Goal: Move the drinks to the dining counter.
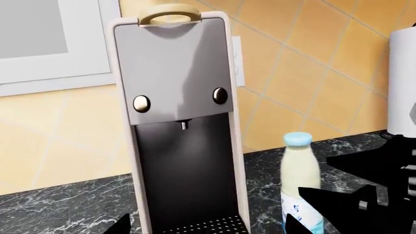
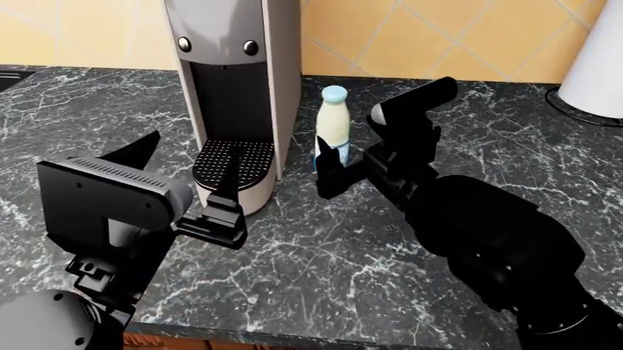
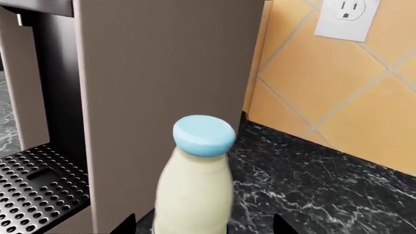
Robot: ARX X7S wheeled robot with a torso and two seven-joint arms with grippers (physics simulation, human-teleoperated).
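Even, bright, diffuse illumination; renders sharp throughout, no blur or edge distortion. Soft shadow on the coffee machine [image 1: 179, 73] front panel; faint sheen on the dark marble surface [image 2: 322, 248]. Black arms lose detail.

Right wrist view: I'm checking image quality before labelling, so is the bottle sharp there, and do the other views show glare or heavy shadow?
Right wrist view: the bottle is close and soft-edged, its cap readable. Left wrist view: a soft shadow crosses the coffee machine, whose two knobs show small highlights. Head view: even lighting, no glare on the marble counter; both dark arms show little detail.
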